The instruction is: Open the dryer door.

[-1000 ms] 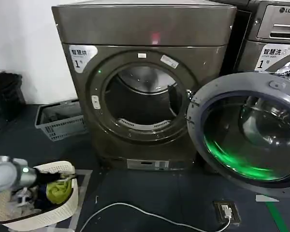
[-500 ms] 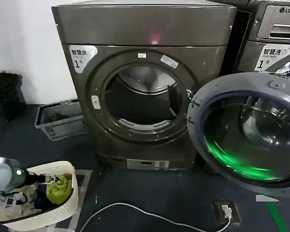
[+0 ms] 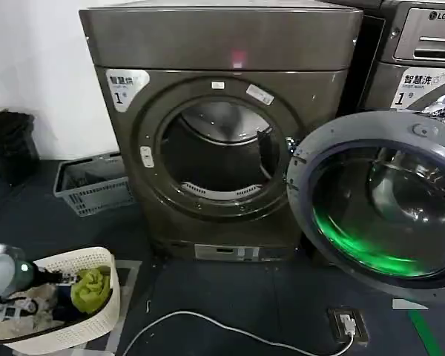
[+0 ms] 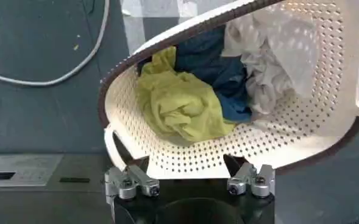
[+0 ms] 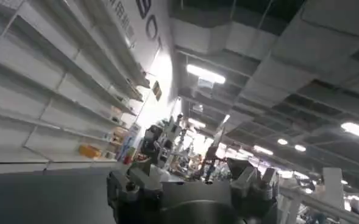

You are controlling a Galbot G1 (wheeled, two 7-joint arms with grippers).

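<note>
Dryer door (image 3: 382, 204) swung wide open to the right of the bronze-grey dryer (image 3: 221, 126), grey inner face and dark domed glass turned toward the head camera, a green glow reflected low in the glass. Hinged at the right edge of the round drum opening (image 3: 216, 154), which stands dark and uncovered. LG-branded machine (image 3: 419, 52) just right of the dryer, behind the open door.

Left gripper (image 4: 189, 181) low and well to the front-left of the dryer, above the white perforated laundry basket (image 3: 96, 315) on the floor. Fingers (image 4: 132, 181) spread apart in the left wrist view, nothing between them, a yellow-green cloth (image 4: 180, 108) and blue and white clothes lying in the basket beyond. Grey crate (image 3: 89, 185) on the floor at the left of the dryer, white cable (image 3: 230, 328) trailing across the dark floor in front of it to a floor socket (image 3: 348, 324).

Right gripper (image 5: 194, 185) raised and pointed at ceiling lights and shelving, away from the dryer; fingers seemingly parted, holding nothing, though dim there.
</note>
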